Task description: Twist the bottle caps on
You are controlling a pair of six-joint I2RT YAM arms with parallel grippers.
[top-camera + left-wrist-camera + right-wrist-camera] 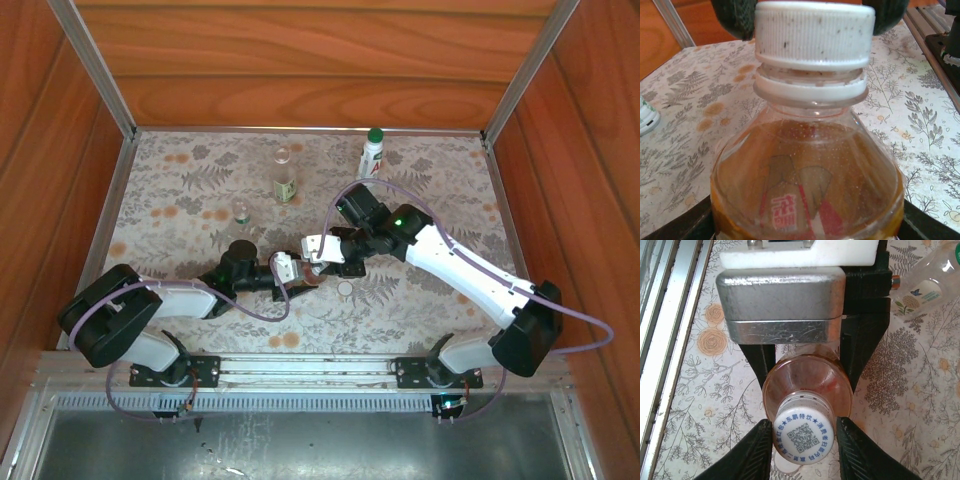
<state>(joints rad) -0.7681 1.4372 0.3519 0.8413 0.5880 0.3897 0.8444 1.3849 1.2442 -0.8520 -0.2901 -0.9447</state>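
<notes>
The white cap (pixel 804 432), printed with a square code on top, sits on the neck of the amber bottle (pixel 807 190), with a ring collar showing just under it in the left wrist view. The right end effector (pixel 804 445) comes down from above and is clamped on this cap, one dark ribbed finger (pixel 762 452) pressed against each side. The left end effector (pixel 807 375) is closed on the bottle's body lower down, its black fingers on either side, holding it upright. The bottle stands near the front middle of the bench (pixel 180 190), between the two arms; whether its base touches the cloth cannot be told. Just beside it, to the right, a loose white cap (pixel 345 288) lies flat. Further back stand a tiny clear bottle (pixel 241 212), a clear bottle (pixel 285 182) with a green label, and a white bottle (pixel 372 158) wearing a green cap (pixel 375 135).
</notes>
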